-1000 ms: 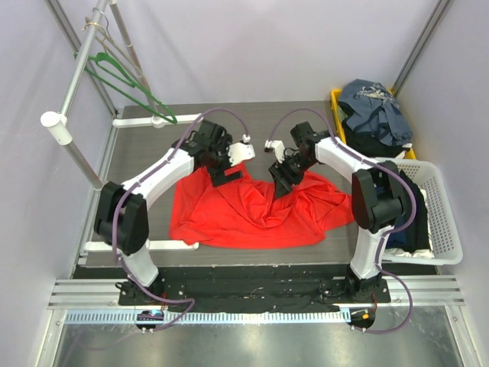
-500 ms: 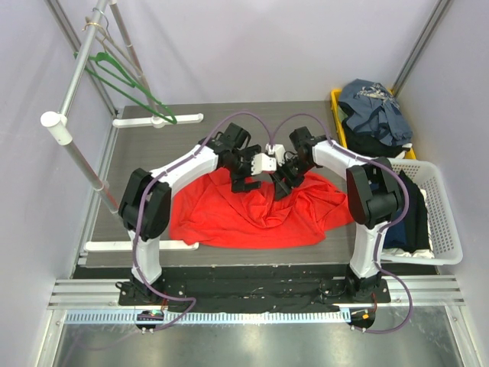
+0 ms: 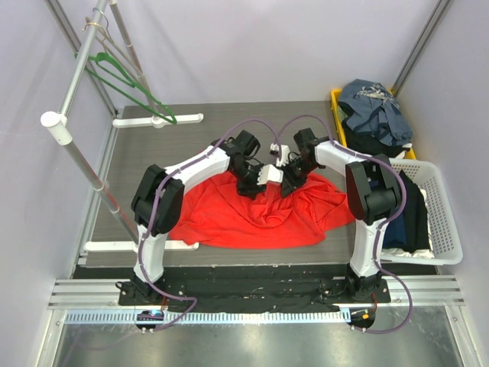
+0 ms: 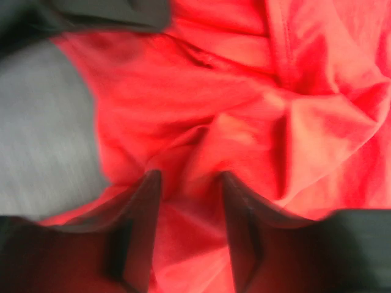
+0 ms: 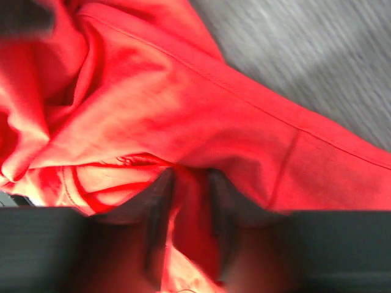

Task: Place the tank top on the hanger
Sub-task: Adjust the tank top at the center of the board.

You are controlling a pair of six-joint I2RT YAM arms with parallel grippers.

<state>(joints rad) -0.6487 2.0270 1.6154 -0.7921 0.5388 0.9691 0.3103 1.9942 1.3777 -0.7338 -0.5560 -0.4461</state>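
The red tank top (image 3: 252, 218) lies crumpled on the dark table (image 3: 221, 126), spread between the two arms. My left gripper (image 3: 260, 182) and right gripper (image 3: 287, 182) meet over its upper middle, almost touching. In the left wrist view the left gripper (image 4: 189, 178) has a raised fold of the tank top (image 4: 281, 116) filling the gap between its fingers. The right gripper (image 5: 190, 176) stands narrow, with a strip of the tank top (image 5: 183, 104) between its still-closing fingers beside a seam. The green hanger (image 3: 126, 82) hangs from the rack at the far left, away from both grippers.
A slanting metal rack pole (image 3: 76, 145) stands along the table's left side. At the back right, a yellow bin (image 3: 338, 99) is piled with blue-grey clothes (image 3: 374, 107). A white basket (image 3: 447, 229) with dark clothes sits on the right. White bars (image 3: 157, 120) lie on the table.
The left arm swung right to meet the right gripper over the garment. Both grippers narrowed onto folds of red fabric.
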